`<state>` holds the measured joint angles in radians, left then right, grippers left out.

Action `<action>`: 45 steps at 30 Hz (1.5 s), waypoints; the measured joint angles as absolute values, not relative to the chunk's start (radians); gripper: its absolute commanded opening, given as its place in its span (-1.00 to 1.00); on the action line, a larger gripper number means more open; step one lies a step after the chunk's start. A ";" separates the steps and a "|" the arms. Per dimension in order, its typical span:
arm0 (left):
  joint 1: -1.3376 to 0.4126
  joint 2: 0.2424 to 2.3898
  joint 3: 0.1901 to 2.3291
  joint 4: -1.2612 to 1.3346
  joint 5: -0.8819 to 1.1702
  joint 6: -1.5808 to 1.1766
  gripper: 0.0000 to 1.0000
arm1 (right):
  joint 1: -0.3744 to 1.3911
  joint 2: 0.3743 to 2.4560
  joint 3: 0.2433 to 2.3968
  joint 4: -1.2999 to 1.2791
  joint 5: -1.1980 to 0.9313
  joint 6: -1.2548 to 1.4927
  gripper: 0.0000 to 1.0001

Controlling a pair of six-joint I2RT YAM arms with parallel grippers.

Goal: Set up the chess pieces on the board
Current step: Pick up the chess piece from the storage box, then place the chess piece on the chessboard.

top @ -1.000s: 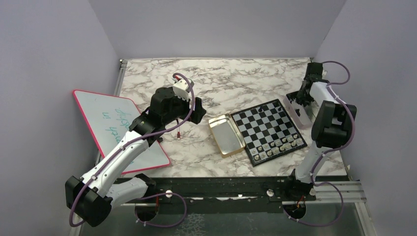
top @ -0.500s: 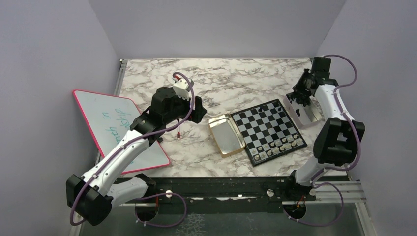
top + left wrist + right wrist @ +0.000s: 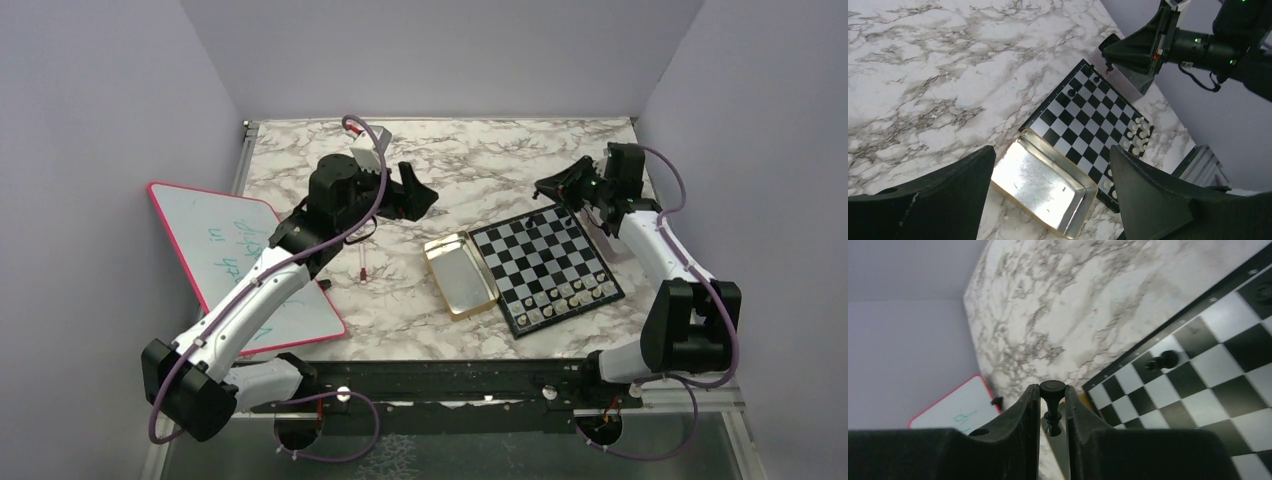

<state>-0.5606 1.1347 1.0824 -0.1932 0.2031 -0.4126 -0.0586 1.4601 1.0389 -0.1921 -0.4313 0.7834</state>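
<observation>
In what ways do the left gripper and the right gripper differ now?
The left gripper is wide open and empty; the right gripper is shut on a black chess piece. The left gripper hangs over the marble table, the right gripper near the board's far corner. Both are black.

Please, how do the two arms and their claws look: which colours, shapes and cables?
The left arm and the right arm have white tubular links and bulky black joints. Each carries a thin purple cable looping outside along it. The left claw and the right claw are matt black, with two broad wedge-shaped fingers. A small green light glows on the right wrist.
</observation>
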 measured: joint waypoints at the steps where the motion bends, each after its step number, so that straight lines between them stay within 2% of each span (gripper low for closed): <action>1: -0.561 1.148 1.090 -0.178 0.206 -0.429 0.68 | -0.042 1.446 1.020 -0.160 -0.444 0.836 -0.71; 8: -0.609 1.295 1.156 -0.089 0.200 -0.539 0.65 | 0.061 1.355 0.981 0.028 -0.480 1.088 -0.71; 13: -0.720 1.378 1.179 -0.006 0.163 -0.561 0.52 | 0.065 1.287 0.914 0.143 -0.485 1.238 -0.71; 25: -0.817 1.648 1.285 0.241 0.103 -0.569 0.30 | 0.065 1.245 0.807 0.271 -0.507 1.404 -0.70; 31: -0.854 1.731 1.361 0.276 0.092 -0.557 0.08 | 0.065 1.234 0.791 0.315 -0.531 1.440 -0.70; 36: -0.865 1.747 1.380 0.292 0.066 -0.548 -0.25 | 0.065 1.229 0.783 0.331 -0.543 1.448 -0.70; 41: -0.866 1.751 1.384 0.299 0.057 -0.529 -0.48 | 0.065 1.220 0.773 0.340 -0.547 1.448 -0.69; 45: -0.866 1.751 1.384 0.300 0.056 -0.515 -0.55 | 0.065 1.216 0.763 0.353 -0.559 1.449 -0.69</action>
<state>-0.8661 1.7512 1.3838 0.3004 0.0563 -0.5148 0.0647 1.2163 0.7628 0.3527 -0.5591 1.4494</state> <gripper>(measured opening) 0.242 0.239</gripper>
